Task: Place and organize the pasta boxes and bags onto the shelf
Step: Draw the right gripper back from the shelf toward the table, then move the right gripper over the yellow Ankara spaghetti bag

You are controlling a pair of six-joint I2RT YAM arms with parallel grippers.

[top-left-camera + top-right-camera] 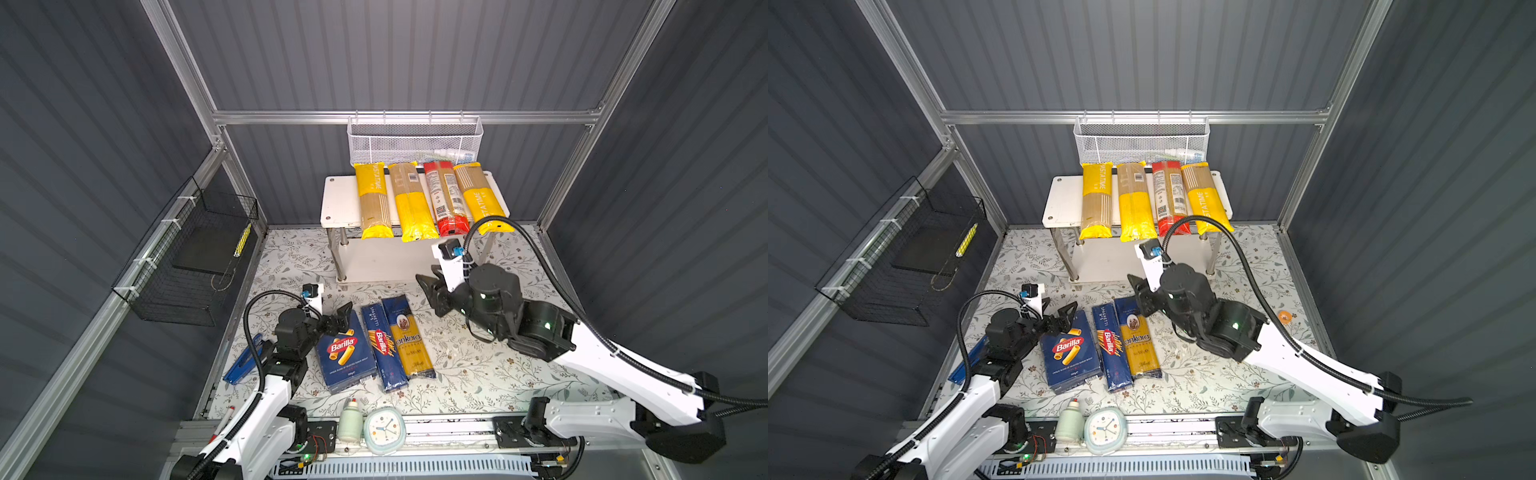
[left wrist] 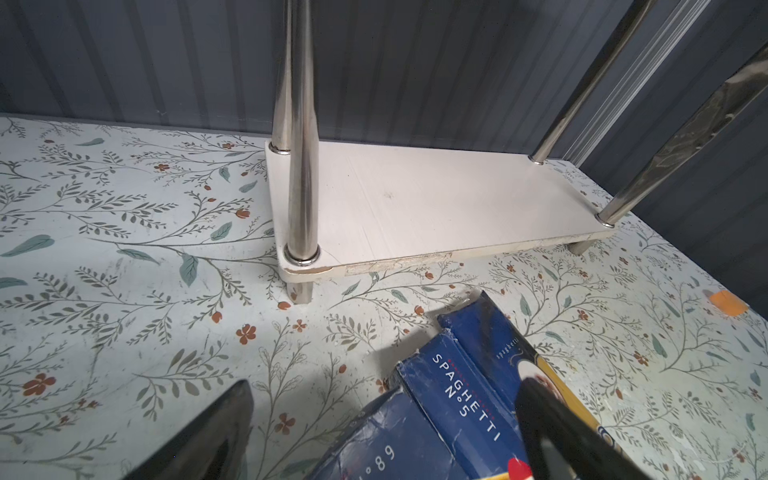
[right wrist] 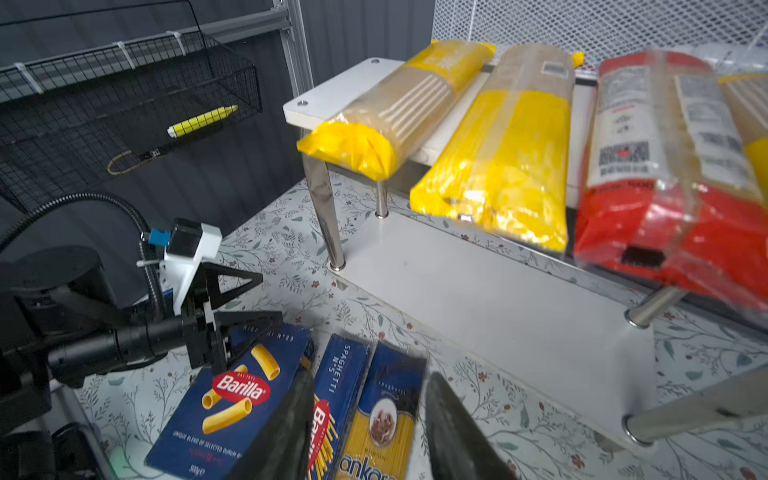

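1. Nearest me, three packs lay flat, side by side, on the floral table. The wide Barilla box (image 1: 343, 353) was on the left, the narrow spaghetti box (image 1: 382, 345) lay against it, and the yellow ankara bag (image 1: 409, 336) was on the right.
2. The left gripper (image 1: 340, 316) hovered at the wide box's far end, its jaws spread wide and empty.
3. The right gripper (image 1: 428, 293) hung above the table near the ankara bag's far end, jaws parted with nothing between them.
4. I judged the cartons stiff and light, best pinched across their narrow width. The bag looked slippery and its strands brittle, so I would have gripped it mid-length.
5. Farther back stood the shelf (image 1: 338, 199). Its top tier held three yellow bags (image 1: 374, 199) and the red bag (image 1: 446, 199), their near ends overhanging.
6. The left wrist view showed the lower tier (image 2: 436, 199) bare, with its near edge chipped. In both top views the upper board hid much of it.
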